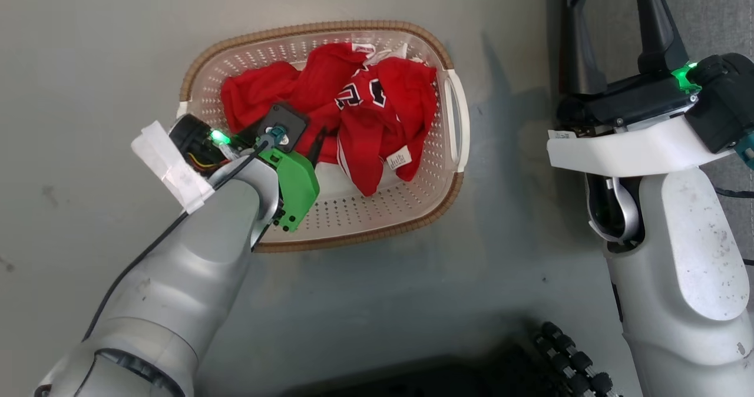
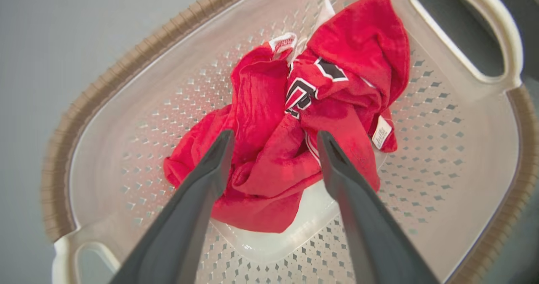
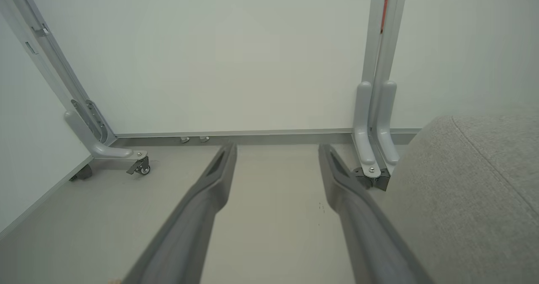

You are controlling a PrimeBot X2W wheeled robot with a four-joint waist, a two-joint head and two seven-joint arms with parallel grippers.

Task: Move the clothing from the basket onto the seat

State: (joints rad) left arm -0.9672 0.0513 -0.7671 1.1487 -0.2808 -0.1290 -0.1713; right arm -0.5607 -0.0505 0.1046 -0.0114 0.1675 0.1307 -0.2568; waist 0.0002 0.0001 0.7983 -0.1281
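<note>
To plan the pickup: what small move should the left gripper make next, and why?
Probably lower the left gripper onto the clothing: its jaws stand open over the red heap in the basket, and nothing is held yet.

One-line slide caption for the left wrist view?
Open left hand poised over red clothing bunched in the perforated basket, nothing gripped.

Pale left forearm (image 1: 194, 250) hides a stretch of the cream perforated plastic basket (image 1: 330, 27) rim and part of the crumpled red clothing (image 1: 265, 91). White tag (image 1: 399, 161) print too small to read. Light-grey fabric seat (image 3: 471, 191) cut off by right wrist view's right edge.
</note>
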